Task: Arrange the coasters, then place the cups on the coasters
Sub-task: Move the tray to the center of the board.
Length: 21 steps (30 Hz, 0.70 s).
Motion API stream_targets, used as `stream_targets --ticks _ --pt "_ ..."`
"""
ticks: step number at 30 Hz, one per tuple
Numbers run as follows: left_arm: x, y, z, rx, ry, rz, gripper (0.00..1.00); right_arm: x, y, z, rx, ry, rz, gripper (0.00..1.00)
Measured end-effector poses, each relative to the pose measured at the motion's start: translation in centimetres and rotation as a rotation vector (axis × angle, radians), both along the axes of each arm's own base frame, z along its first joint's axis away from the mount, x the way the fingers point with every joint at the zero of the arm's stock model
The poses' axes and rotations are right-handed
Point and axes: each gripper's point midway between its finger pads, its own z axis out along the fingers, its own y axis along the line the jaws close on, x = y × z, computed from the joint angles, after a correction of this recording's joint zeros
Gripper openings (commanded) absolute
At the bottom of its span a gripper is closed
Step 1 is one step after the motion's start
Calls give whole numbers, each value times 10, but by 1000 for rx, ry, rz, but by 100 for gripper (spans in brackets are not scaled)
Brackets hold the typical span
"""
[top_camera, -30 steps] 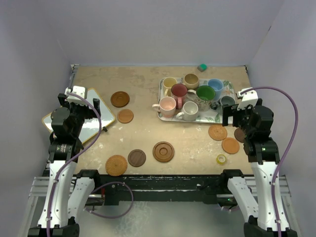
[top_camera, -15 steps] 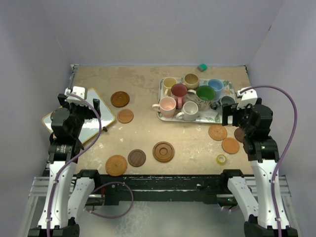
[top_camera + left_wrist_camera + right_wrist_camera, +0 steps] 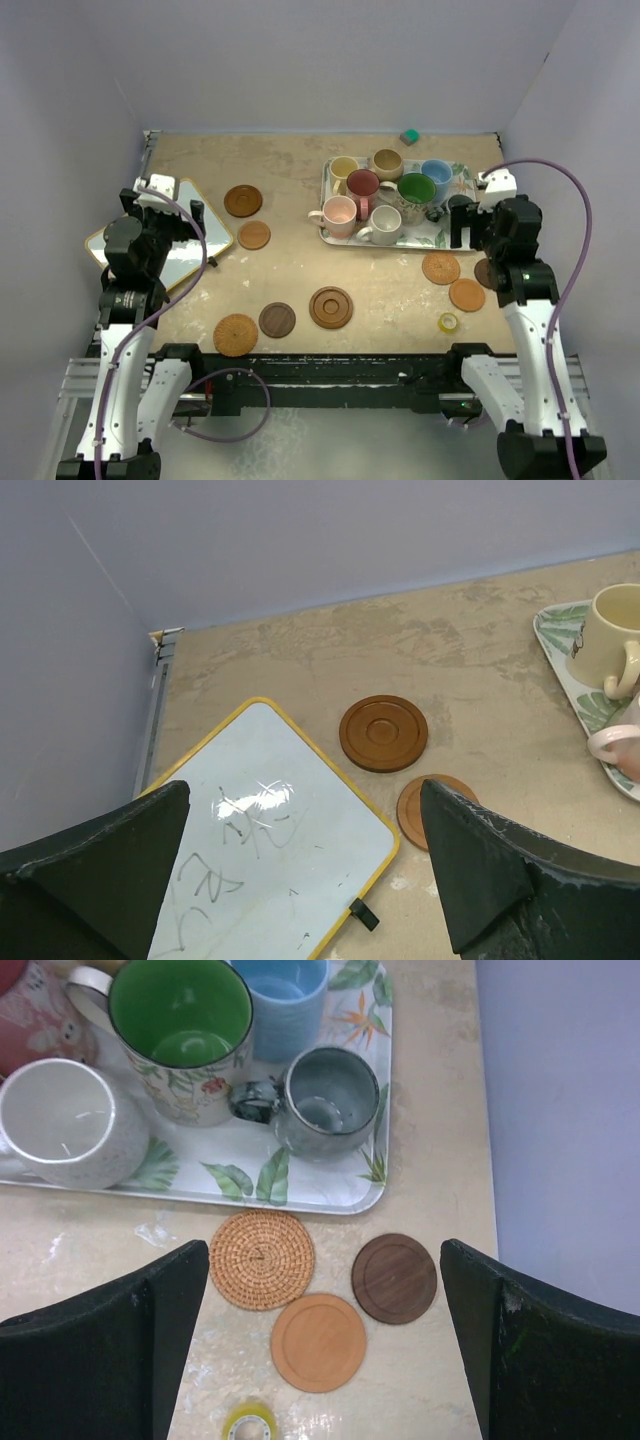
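Several cups stand crowded on the leaf-print tray (image 3: 466, 178), among them green (image 3: 182, 1020), grey (image 3: 328, 1102), white (image 3: 62, 1120) and blue (image 3: 285, 1000). Below my open right gripper (image 3: 325, 1340) lie three coasters: woven (image 3: 262, 1258), light orange (image 3: 318, 1342) and dark brown (image 3: 394, 1278). My open left gripper (image 3: 300, 880) hovers over a whiteboard; a ringed brown coaster (image 3: 383, 732) and an orange one (image 3: 420, 805) lie just beyond it. Three more coasters sit near the front: woven (image 3: 236, 334), dark (image 3: 277, 320) and ringed (image 3: 331, 307). Neither gripper holds anything.
A yellow-framed whiteboard (image 3: 260, 850) lies at the left under my left gripper. A small yellow tape roll (image 3: 248, 1424) sits near the front right coasters. A green block (image 3: 409, 136) rests at the back wall. Purple walls close in both sides.
My right arm has moved a little toward the tray and away from the near edge. The left arm and all objects have stayed put.
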Motion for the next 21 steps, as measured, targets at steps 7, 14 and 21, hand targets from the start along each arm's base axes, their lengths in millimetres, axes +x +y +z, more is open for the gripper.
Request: stream_targets --ticks 7,14,21 --pt "5 -4 -10 15 35 -28 93 21 -11 -34 -7 160 -61 100" --pt "7 -9 -16 20 60 -59 93 42 -57 -36 45 214 -197 99" --pt "8 -17 -19 13 70 -108 93 63 -87 -62 55 323 -274 99"
